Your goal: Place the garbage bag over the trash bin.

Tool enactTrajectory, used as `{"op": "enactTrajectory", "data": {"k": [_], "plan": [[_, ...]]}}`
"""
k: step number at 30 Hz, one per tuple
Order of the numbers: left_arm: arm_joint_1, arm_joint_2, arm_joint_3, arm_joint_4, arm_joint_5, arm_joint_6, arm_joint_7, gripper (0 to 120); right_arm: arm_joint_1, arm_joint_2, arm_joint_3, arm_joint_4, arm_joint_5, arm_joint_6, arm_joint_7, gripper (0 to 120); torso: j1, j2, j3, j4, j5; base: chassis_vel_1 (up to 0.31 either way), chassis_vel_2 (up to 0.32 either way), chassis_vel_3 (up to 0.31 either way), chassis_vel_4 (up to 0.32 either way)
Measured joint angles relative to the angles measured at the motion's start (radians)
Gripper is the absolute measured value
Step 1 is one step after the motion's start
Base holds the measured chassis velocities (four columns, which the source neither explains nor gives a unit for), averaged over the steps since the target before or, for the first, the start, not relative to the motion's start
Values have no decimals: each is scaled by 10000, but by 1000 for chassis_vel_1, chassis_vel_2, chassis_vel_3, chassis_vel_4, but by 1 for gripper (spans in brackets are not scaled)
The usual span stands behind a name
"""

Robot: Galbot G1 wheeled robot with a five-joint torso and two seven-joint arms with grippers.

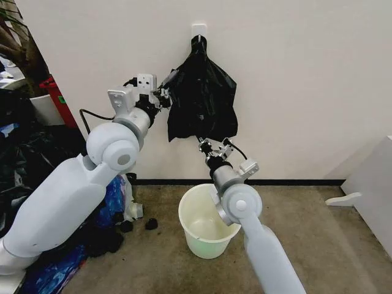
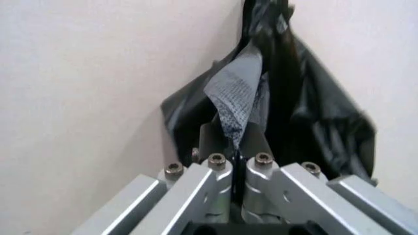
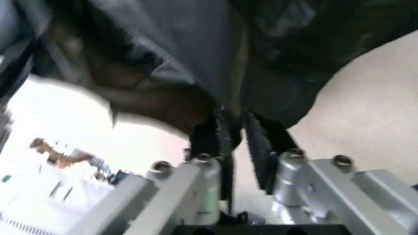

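Observation:
A bunch of flat black bags hangs against the wall from a white hook. My left gripper is raised at the bunch's upper left side. In the left wrist view it is shut on a grey-looking fold of the outer hanging bag. My right gripper points level at the wall just under the bunch's bottom edge. Its jaws stand a narrow gap apart, with the bag's hem right at the tips. The trash bin, a white bucket, stands open on the floor below, beside my right forearm.
A heap of stuffed black sacks and blue bags lies along the left. A red container leans at the wall there. Small black scraps lie on the carpet near the bin. White furniture stands at the right.

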Motion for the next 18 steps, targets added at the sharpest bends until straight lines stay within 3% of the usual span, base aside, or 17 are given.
{"op": "enactTrajectory", "data": {"k": [11,14,15,18], "plan": [[-409,-290,60,370,-320,-315,91,0,-913,-762,18,1578,-1581,-779,-1055,54,0,0,0,-1,1,0,0,0,0],[-409,-284,58,371,-324,-318,94,0,-915,-783,22,1615,-1596,-783,-1075,54,0,0,0,-1,1,0,0,0,0],[-369,-173,13,369,-346,-359,194,0,-904,-1076,139,2097,-1749,-875,-1373,67,0,0,-1,-1,1,0,0,0,0],[-246,-46,-38,359,-364,-416,276,0,-730,-1339,297,2588,-1743,-1032,-1646,79,0,0,0,-1,1,0,0,0,0]]}}
